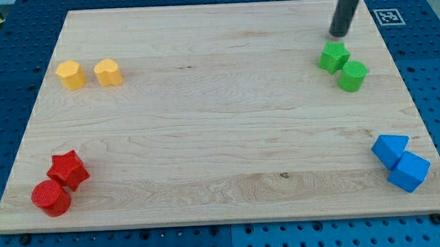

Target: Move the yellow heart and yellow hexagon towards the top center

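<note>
The yellow hexagon (70, 74) and the yellow heart (108, 72) sit side by side near the board's upper left, the hexagon to the left, a small gap between them. My tip (339, 34) is at the board's upper right, just above the green star (334, 57), far to the right of both yellow blocks.
A green cylinder (352, 76) lies against the green star's lower right. A red star (68, 169) and a red cylinder (51, 198) sit at the lower left. Two blue blocks (391, 149) (409, 170) sit at the lower right. The wooden board (220, 123) rests on a blue pegboard.
</note>
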Robot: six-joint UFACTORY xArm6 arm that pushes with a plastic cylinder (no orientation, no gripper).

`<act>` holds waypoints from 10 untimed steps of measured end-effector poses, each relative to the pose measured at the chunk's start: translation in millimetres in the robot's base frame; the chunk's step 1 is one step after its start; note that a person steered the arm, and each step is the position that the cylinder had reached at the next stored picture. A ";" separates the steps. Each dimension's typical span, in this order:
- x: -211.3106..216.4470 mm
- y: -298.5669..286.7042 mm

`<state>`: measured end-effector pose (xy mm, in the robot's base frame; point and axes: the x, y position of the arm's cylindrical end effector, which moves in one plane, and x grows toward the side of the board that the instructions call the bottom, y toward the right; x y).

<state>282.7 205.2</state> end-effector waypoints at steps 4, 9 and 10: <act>-44.8 -217.4; 0.3 -445.6; 10.0 -487.2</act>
<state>292.7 -282.0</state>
